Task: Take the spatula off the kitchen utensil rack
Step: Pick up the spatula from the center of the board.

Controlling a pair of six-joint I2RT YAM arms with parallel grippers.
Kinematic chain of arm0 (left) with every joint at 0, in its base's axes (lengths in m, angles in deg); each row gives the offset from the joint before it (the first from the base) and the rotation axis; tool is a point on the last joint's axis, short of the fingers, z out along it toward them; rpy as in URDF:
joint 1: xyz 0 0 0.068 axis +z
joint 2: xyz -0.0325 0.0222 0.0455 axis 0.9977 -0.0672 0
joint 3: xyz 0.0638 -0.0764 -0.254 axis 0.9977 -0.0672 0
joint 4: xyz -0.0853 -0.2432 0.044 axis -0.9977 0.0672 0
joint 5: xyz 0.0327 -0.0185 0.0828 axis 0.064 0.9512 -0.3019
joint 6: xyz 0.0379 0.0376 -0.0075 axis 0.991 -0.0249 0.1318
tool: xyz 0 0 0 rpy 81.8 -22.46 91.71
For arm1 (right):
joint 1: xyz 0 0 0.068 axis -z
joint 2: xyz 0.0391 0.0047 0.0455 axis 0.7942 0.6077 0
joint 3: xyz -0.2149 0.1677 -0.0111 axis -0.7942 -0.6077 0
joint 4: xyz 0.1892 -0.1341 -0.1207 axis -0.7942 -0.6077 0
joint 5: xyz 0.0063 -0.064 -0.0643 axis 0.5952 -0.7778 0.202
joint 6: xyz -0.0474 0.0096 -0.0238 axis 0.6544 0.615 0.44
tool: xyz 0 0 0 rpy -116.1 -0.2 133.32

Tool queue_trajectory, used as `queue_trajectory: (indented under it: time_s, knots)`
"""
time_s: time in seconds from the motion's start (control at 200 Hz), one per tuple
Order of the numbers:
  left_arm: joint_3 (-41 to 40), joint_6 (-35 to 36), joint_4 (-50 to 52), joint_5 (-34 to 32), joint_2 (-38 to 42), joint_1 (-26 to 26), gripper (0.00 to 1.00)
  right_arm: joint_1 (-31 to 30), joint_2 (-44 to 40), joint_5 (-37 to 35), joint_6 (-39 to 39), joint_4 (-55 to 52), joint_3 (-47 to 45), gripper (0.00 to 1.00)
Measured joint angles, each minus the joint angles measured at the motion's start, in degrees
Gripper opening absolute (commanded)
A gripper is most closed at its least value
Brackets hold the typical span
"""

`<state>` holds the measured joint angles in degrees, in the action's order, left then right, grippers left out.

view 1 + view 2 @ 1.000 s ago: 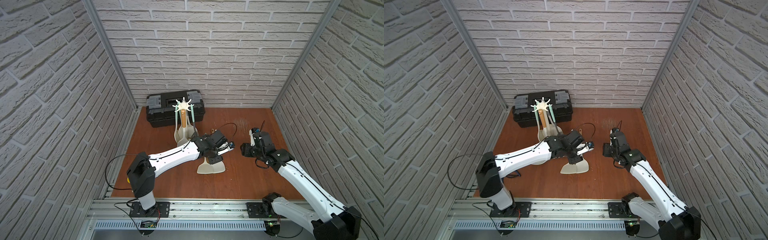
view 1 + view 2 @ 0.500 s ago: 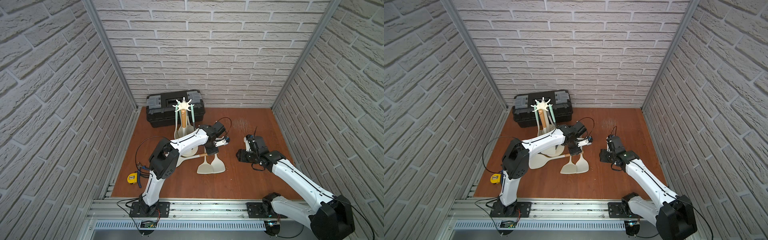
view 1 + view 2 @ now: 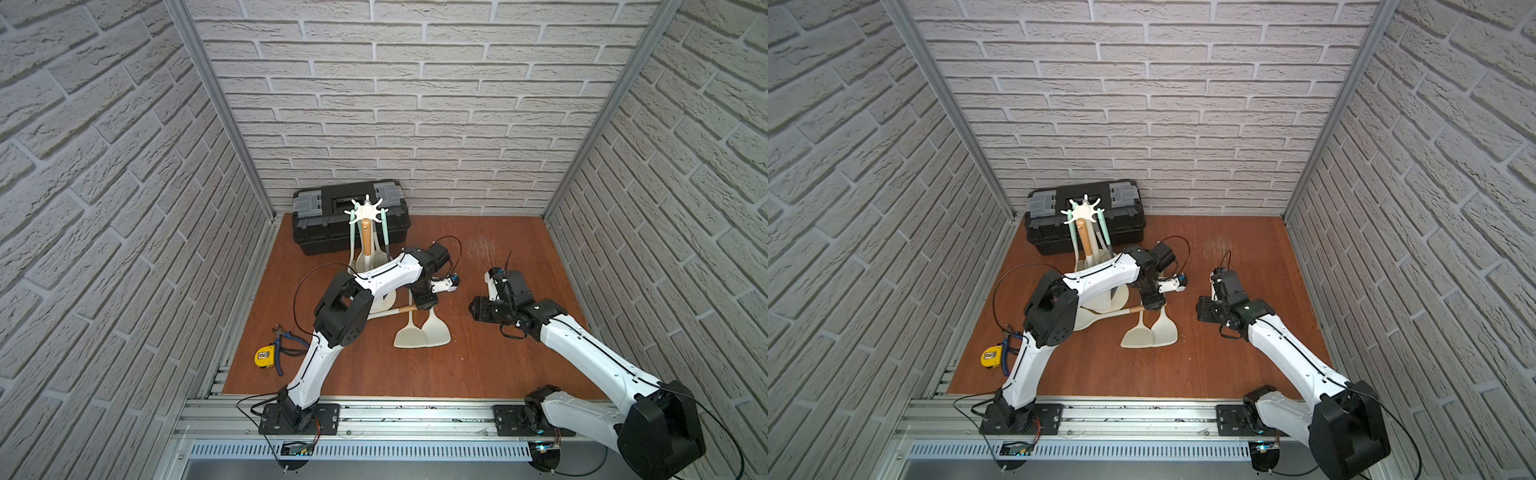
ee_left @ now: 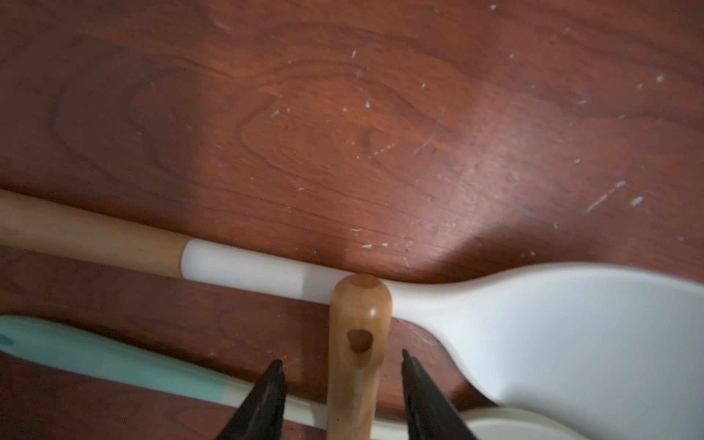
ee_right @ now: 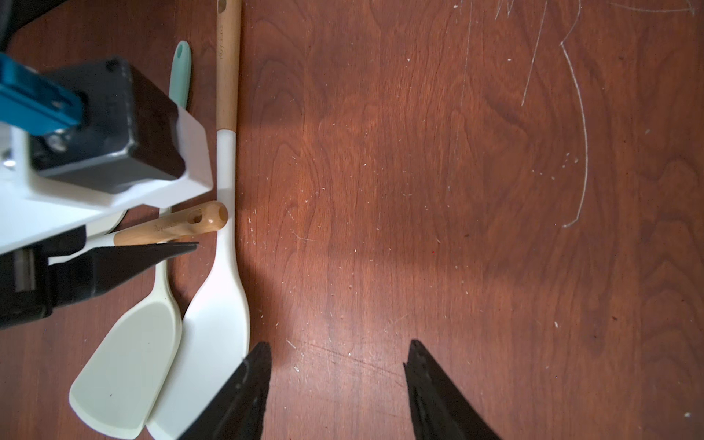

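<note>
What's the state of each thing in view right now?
kitchen utensil rack: upright, utensils hanging.
toolbox: closed.
wood-handled spatula: flat on table.
mint-handled spatula: flat on table.
left gripper: open, straddling a third utensil's handle.
right gripper: open, empty.

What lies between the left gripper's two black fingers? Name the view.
The rounded end of a light-brown wooden utensil handle with a hanging hole; the left wrist view shows a gap on either side of it.

White arm links (image 3: 386, 274), black joints (image 3: 345, 307), thin black cables (image 3: 295, 301), blue connector (image 5: 34, 103), black pointed fingers (image 4: 263, 404).
</note>
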<state>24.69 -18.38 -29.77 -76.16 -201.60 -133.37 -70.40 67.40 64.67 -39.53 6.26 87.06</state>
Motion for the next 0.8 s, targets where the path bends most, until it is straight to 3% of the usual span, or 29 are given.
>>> queue_trajectory:
  time_s: [0.8]
  knots:
    - [2.0, 0.3, 2.5, 3.0, -1.8, 0.3, 0.40, 0.0, 0.8, 0.7, 0.0, 0.9, 0.0, 0.58]
